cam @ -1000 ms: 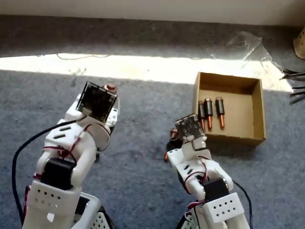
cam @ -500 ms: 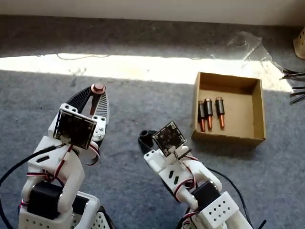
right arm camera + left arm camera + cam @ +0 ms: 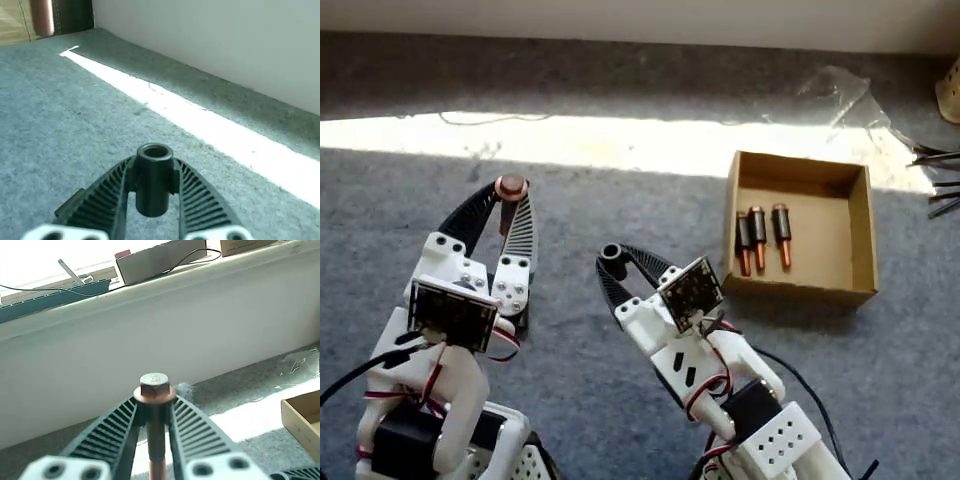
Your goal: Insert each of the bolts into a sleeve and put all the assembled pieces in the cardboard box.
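Observation:
My left gripper is shut on a copper bolt, held upright with its hex head above the fingertips; the left wrist view shows the bolt clamped between the black ribbed fingers. My right gripper is shut on a black sleeve, whose open bore faces up in the right wrist view. Both are lifted off the grey carpet, the sleeve to the right of and nearer than the bolt. The cardboard box at the right holds three assembled pieces.
A sunlit strip crosses the carpet behind the arms. Clear plastic wrap lies behind the box, and dark tools lie at the right edge. A white wall stands behind the carpet.
Both arms have pulled back and tilted their grippers upward. The bolt and the sleeve now stand clear above the wrist cameras, and the right gripper has swung left, away from the box.

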